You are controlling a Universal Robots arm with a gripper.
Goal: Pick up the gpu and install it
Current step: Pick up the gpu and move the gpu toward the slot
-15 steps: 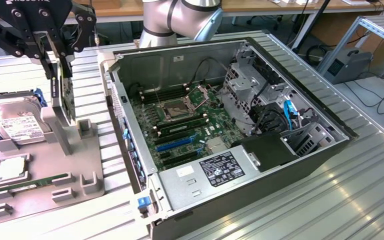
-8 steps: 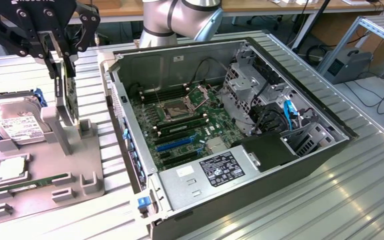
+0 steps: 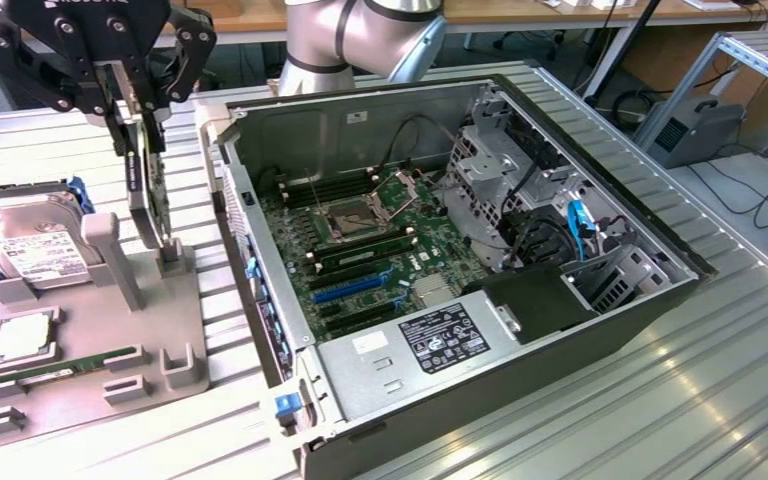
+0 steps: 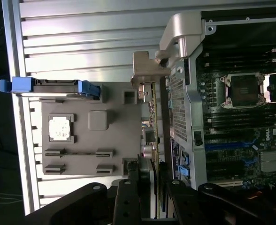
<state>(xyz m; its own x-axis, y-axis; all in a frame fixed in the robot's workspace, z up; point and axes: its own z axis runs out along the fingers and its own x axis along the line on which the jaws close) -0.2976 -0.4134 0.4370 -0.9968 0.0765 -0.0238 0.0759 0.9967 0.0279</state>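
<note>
- Gripper (image 3: 144, 115) directly above gpu (image 3: 155, 200), same vertical line.
- Claw about half closed, 2 jaws on opposite faces of card's top edge; reads as clamped.
- gpu held upright, out of grey stand (image 3: 157, 330), long side running up-down, seen edge-on; wrist view: gripper (image 4: 154, 187), gpu (image 4: 155, 122), stand (image 4: 81, 140).
- Open computer case (image 3: 344, 125) just beside stand, toward exterior view's right; case side wall near card, little room there.
- Hard drive (image 3: 31, 250) on stand's far side, apart.
- Ribbed metal table (image 3: 704, 400) underneath.
</note>
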